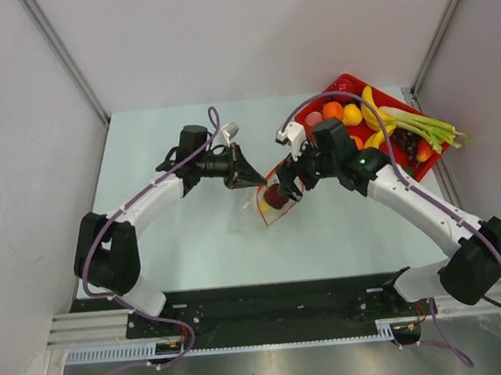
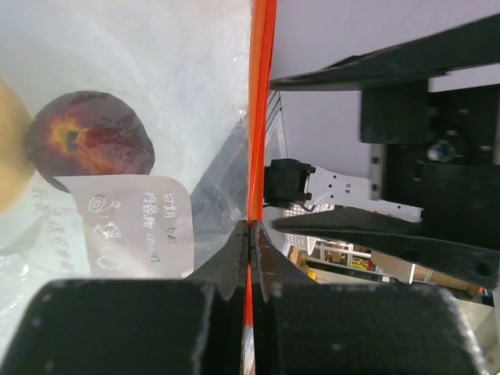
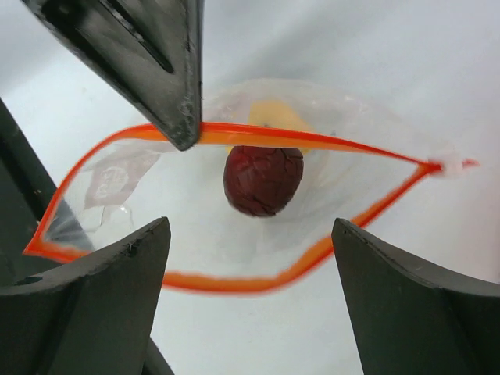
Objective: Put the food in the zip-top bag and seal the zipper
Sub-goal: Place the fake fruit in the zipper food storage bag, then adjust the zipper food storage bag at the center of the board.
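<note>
Pale mint tabletop (image 1: 325,242), plain white wall panels (image 1: 245,30) at back & both sides, slanted alu posts (image 1: 63,55) in rear corners, black strip (image 1: 269,300) w/ alu rail (image 1: 273,343) along near edge, brushed steel sheet (image 1: 276,374) below, soft even light.

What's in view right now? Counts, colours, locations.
zip-top bag: 1, clear, table centre, mouth open
zipper: 1, orange-red, along bag mouth
dark red fruit: 1, inside bag
yellow fruit: 1, inside bag, behind the red one
label: 1, white, on bag
tray: 1, red, far right corner
tray fruit: several, orange and yellow, count unclear
bananas: yellow, in tray
green stalks: bundle, across tray
table: 1, pale
left end effector: shut on zipper
right end effector: open, over bag mouth
</note>
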Controlling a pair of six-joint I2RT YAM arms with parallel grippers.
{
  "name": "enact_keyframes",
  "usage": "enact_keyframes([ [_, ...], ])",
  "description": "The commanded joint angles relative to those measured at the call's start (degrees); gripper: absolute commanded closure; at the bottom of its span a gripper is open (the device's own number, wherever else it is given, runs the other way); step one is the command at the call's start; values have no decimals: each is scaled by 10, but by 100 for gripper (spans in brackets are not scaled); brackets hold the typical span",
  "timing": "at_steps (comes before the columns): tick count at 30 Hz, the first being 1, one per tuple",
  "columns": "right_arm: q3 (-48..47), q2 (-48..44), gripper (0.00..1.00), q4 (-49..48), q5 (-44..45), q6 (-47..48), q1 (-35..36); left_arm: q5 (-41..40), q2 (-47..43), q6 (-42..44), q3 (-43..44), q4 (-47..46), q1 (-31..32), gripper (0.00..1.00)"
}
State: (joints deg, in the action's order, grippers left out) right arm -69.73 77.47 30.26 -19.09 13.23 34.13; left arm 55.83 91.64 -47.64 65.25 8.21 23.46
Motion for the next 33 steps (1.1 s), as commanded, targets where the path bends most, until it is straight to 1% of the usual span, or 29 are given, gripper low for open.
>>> enact_keyframes([
  [1,-37,-55,11,31,-1,-43,-2,14,-10,-7,-2,-9,-4,100],
  [4,-15,-83,13,43,0,-79,-7,15,-11,-4,-4,-3,-4,100],
  [8,39,-93,18,42,49,-116,-19,11,-13,2,-3,-2,-4,100],
  [13,62,-58,18,41,6,-165,-50,9,-15,4,-6,-1,-4,100],
  [14,65,-43,18,38,-16,-171,-55,9,-17,5,-7,-1,-4,100],
  [15,69,-37,21,35,-33,-183,-63,9,-19,6,-7,1,-4,100],
  [17,71,-24,32,29,-80,-188,-71,7,-22,17,-7,10,-4,100],
  [18,70,-22,51,30,-92,-190,-76,4,-23,21,-7,16,-4,100],
  [19,67,-22,59,31,-119,-190,-82,2,-26,28,-5,31,-4,100],
  [20,65,-25,66,34,-129,-191,-86,-2,-30,44,-4,42,-4,100],
  [21,63,-33,88,35,-140,-191,-99,-7,-42,54,-1,52,-4,100],
  [22,51,-37,99,44,-152,-190,-106,-23,-47,64,0,80,-4,100],
  [24,37,-59,100,59,-176,-188,-117,-40,-69,101,2,115,-4,100],
  [25,32,-70,100,73,-186,-183,-125,-65,-78,113,7,156,-3,100],
  [27,12,-86,100,93,-191,-175,-130,-98,-94,160,20,201,-2,100],
  [28,5,-98,100,119,-192,-161,-132,-118,-112,174,35,241,-2,100],
  [29,-8,-101,100,131,-192,-152,-131,-168,-120,198,44,260,0,100],
  [31,-18,-95,100,166,-184,-135,-135,-212,-135,219,70,309,6,100],
  [32,-26,-87,100,177,-183,-115,-136,-251,-136,233,78,324,10,100],
  [33,-31,-77,100,187,-184,-107,-139,-265,-135,238,86,347,15,100],
])
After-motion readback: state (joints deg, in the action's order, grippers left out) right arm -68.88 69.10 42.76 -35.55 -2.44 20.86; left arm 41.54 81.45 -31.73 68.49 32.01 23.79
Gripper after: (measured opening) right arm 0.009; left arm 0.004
